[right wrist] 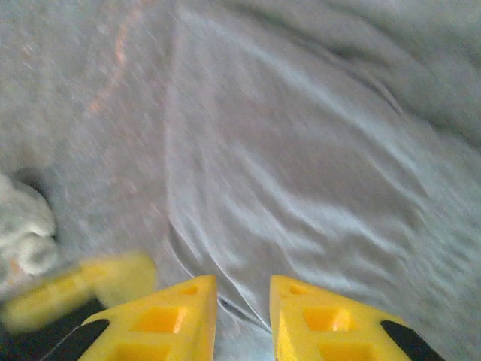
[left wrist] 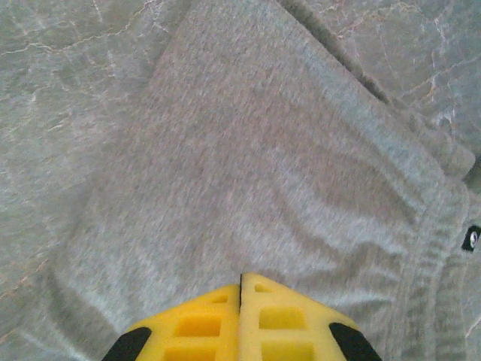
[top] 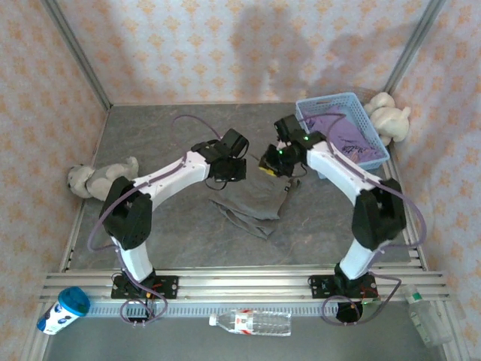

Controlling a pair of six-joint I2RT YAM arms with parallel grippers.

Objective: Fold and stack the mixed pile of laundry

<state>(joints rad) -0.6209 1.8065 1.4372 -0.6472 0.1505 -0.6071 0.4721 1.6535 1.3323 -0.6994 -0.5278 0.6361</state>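
Top view: bright, even, diffuse light, sharp throughout | soft shadows thrown onto the pink patterned back wall [top: 301,45] | left wrist view: clear, knit of the grey-olive soft cloth garment [left wrist: 263,173] crisp | right wrist view: motion-blurred all over, cool bluish cast, smeared yellow shape [right wrist: 75,289] lower left

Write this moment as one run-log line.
left gripper: shut | right gripper: open | grey garment: on table | purple T-shirt: in basket

Robot lab cell: aluminium frame [top: 77,53], wallpapered walls [top: 225,45].
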